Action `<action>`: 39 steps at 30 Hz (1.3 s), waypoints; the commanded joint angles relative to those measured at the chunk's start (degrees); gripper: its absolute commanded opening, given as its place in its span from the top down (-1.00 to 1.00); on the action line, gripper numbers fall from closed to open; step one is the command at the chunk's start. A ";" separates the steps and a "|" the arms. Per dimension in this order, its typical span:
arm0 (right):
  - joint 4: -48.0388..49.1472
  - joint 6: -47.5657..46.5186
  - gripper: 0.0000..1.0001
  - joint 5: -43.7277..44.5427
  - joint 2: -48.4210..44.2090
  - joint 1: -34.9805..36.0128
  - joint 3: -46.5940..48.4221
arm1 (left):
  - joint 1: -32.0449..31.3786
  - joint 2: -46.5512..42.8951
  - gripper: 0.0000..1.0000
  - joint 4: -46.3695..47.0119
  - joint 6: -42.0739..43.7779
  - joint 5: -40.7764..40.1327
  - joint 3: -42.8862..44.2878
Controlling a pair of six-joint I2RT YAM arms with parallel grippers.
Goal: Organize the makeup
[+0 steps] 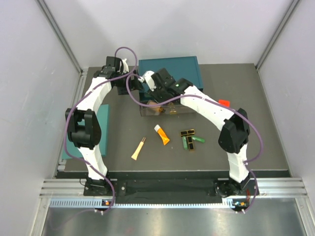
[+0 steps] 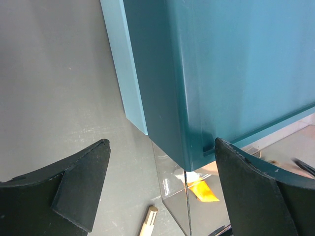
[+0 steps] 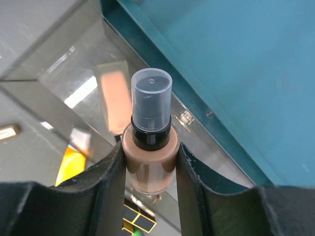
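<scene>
My right gripper (image 3: pixel 150 147) is shut on the tan bottle (image 3: pixel 150 164), which has a clear cap, and holds it upright over the clear acrylic box (image 1: pixel 167 109). In the top view the right gripper (image 1: pixel 151 84) is at the box's back left. My left gripper (image 2: pixel 161 147) is open and empty, its jaws either side of a corner of the dark teal box (image 2: pixel 221 73). On the table lie the orange-white tube (image 1: pixel 162 134), the cream slim tube (image 1: pixel 138 148), the black-and-gold cases (image 1: pixel 187 132) and the green sticks (image 1: pixel 190 143).
The dark teal box (image 1: pixel 170 71) stands right behind the clear box. A small red cube (image 1: pixel 224 103) lies to the right. A flat teal panel (image 1: pixel 102 129) lies at the left under the left arm. White walls close in the table.
</scene>
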 commanded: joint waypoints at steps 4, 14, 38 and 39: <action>1.84 -0.08 0.93 1.70 0.54 -1.07 2.47 | -0.12 -0.27 -0.82 -2.29 1.34 -0.49 1.72; 1.32 3.43 -0.21 3.11 1.69 -1.59 2.29 | -0.12 0.00 -0.82 -1.94 0.90 -0.14 2.07; 7.97 9.94 -0.06 -10.86 -15.97 6.40 -19.57 | -0.12 0.44 -0.83 -1.85 0.64 -0.49 2.25; 9.21 10.81 -0.06 -11.56 -17.20 7.01 -23.68 | -0.12 0.44 -0.83 -1.85 0.64 -0.41 2.25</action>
